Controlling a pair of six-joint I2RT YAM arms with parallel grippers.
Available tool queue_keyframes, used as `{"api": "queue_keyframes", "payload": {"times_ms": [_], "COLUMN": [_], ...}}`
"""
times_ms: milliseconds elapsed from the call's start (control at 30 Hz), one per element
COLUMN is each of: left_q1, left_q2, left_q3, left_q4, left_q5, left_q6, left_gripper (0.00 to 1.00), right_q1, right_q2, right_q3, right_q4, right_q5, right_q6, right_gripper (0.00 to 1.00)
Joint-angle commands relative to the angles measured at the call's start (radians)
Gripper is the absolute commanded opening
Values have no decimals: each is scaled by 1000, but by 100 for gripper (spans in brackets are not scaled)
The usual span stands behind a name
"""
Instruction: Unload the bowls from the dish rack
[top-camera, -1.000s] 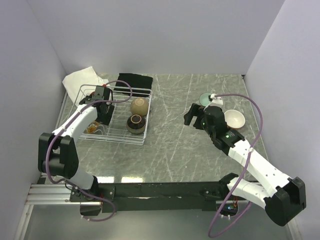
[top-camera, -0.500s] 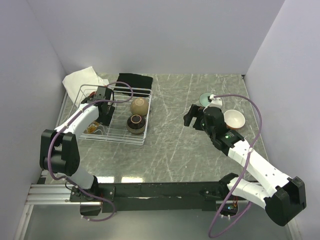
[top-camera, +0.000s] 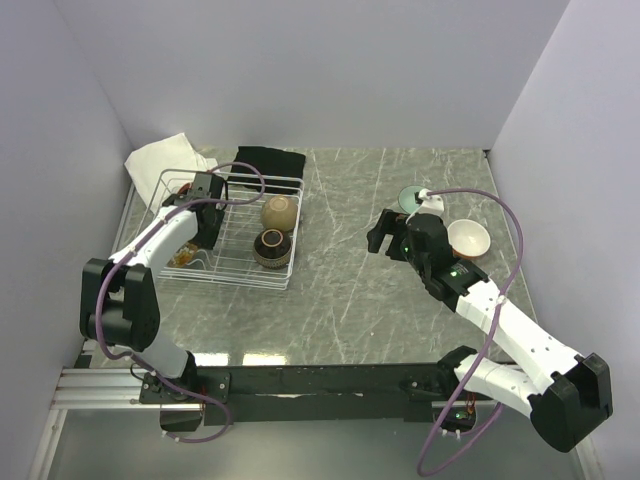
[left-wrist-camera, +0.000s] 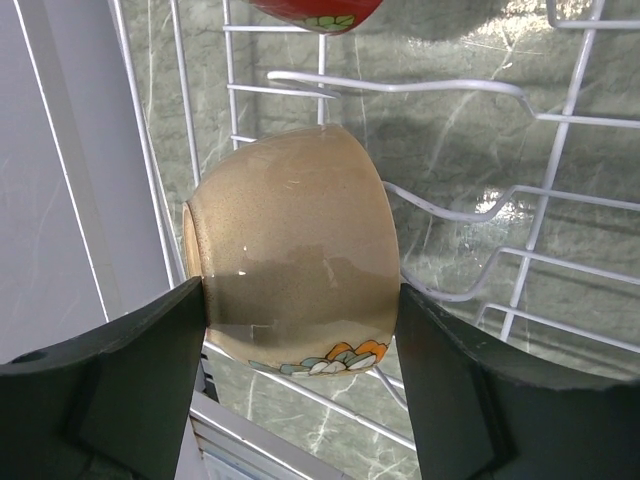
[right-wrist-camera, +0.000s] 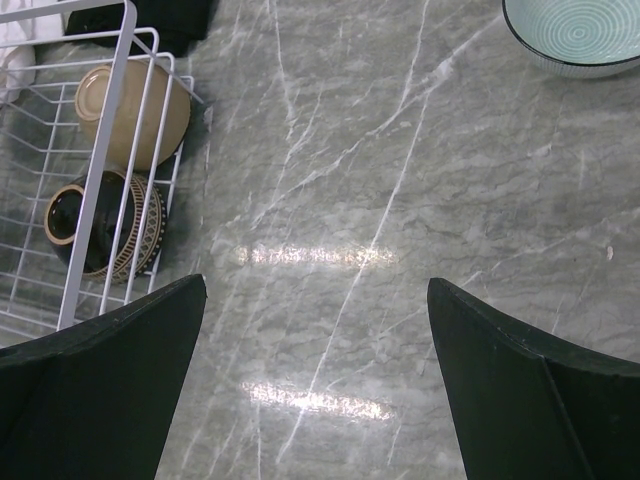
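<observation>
The white wire dish rack (top-camera: 232, 262) stands at the left. My left gripper (top-camera: 200, 240) reaches into its left end. In the left wrist view it (left-wrist-camera: 300, 295) is shut on a tan bowl (left-wrist-camera: 290, 250) with a small orange-and-teal pattern, lying on its side. A dark red bowl (left-wrist-camera: 312, 12) lies just beyond. A tan-brown bowl (top-camera: 280, 212) and a dark brown bowl (top-camera: 272, 245) sit at the rack's right end. A pale teal bowl (top-camera: 410, 198) and a beige bowl (top-camera: 468, 238) stand on the table. My right gripper (top-camera: 383, 232) is open and empty over bare table.
A white cloth (top-camera: 160, 158) and a black cloth (top-camera: 268, 160) lie behind the rack. The marble table (top-camera: 340, 290) is walled on the left, back and right. The right wrist view shows the rack's right end (right-wrist-camera: 95, 200) and the teal bowl (right-wrist-camera: 575, 35).
My left arm has shifted slightly at the rack's left end. The right arm has not moved.
</observation>
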Motion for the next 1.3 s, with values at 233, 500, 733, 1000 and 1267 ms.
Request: {"api": "queue_keyframes", "payload": {"times_ms": [233,500,733,1000,1267], "left_q1": [11,31,40,40,40], "left_q2": [-61,-123,-192,-242,-305], "left_q3": [82,130,188,222,162], "left_q4": [-25,1,53,131,289], "left_q5": [-131,-125,-4,155,416], "left_q6": [-45,-84,-221,-342,-523], "left_gripper": [39,21,10,3,1], "right_q1": [8,9,9,9,9], "right_q2": [13,23,35,67,135], "right_q3": [34,54,74,116,187], "right_q4": [15,6,20,30,15], "right_q5": [7,-11,-97,-212,-333], "right_q6": [-10,-18,-45,-70,-70], "right_gripper": [100,99,99,98,98]}}
